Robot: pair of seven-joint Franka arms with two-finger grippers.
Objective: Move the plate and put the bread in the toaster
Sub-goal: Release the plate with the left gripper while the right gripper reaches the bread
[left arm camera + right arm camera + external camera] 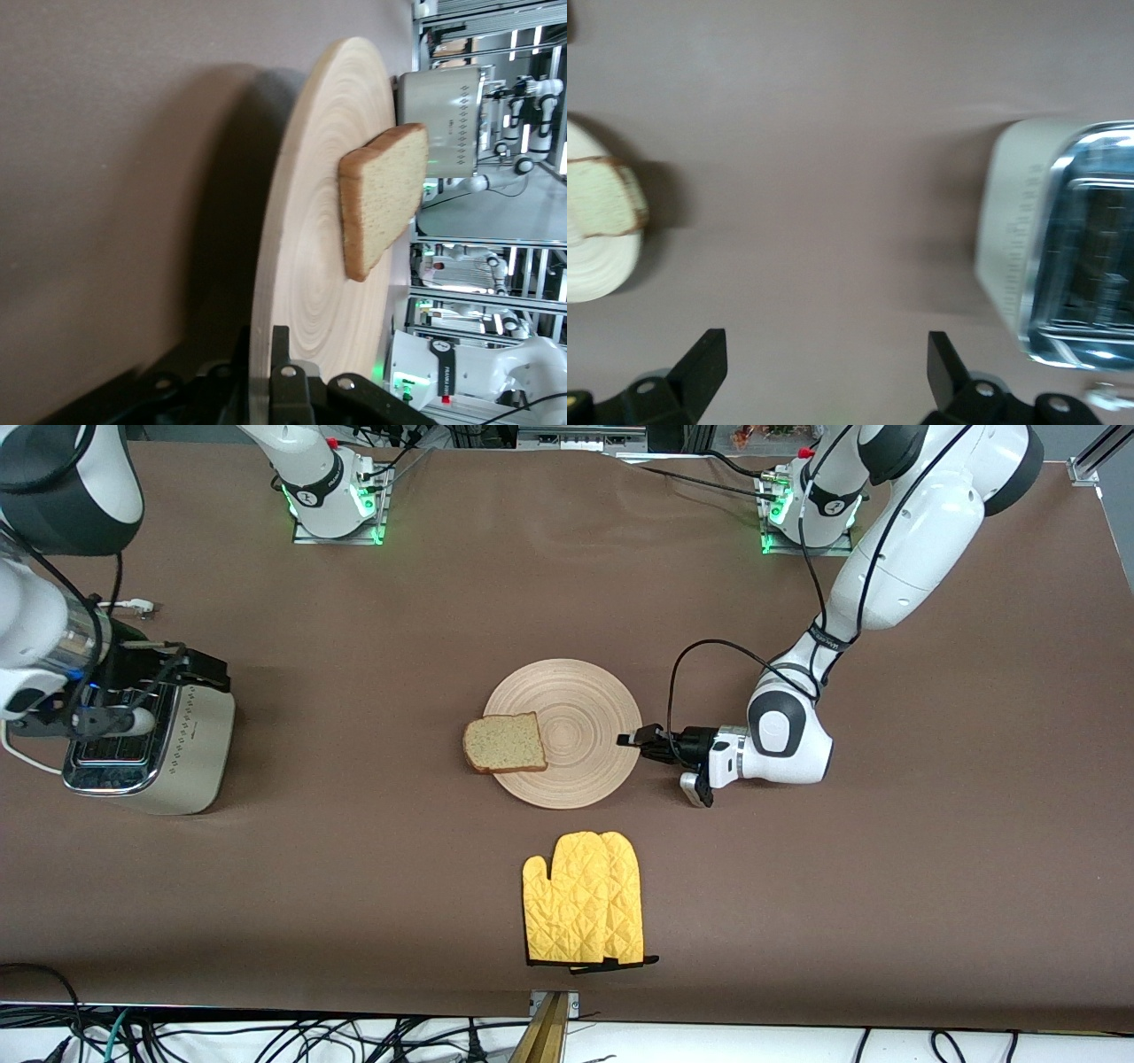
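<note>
Looks like the plate-moving step rn. The left gripper (631, 739) is down at table level w/ its fingers pinched on the rim of the big round pale-wood plate (576, 717), on the edge toward the left arm's end of the table. In the left wrist view the rim sits right between the black fingers (282, 390), so I'd call that a grip on the plate.

The square slice of brown bread (504, 742) lies on the plate's edge toward the right arm's end, overhanging it a bit. Speckled tan crumb, darker crust, soft-looking. Plate is hard, flat, w/ concentric ring grooves.

The right gripper (824, 363) hangs over the cream-beige two-slot toaster (190, 748) w/ shiny chrome top, jaws spread wide, nothing in them. Toaster stands at the right arm's end, well apart from the plate.

Next move imo: let go of the plate and back the left gripper away w/o tipping it, since the bread isn't fully supported and could slip off.

Also a quilted yellow oven mitt (585, 911) nearer the front camera, untouched.
</note>
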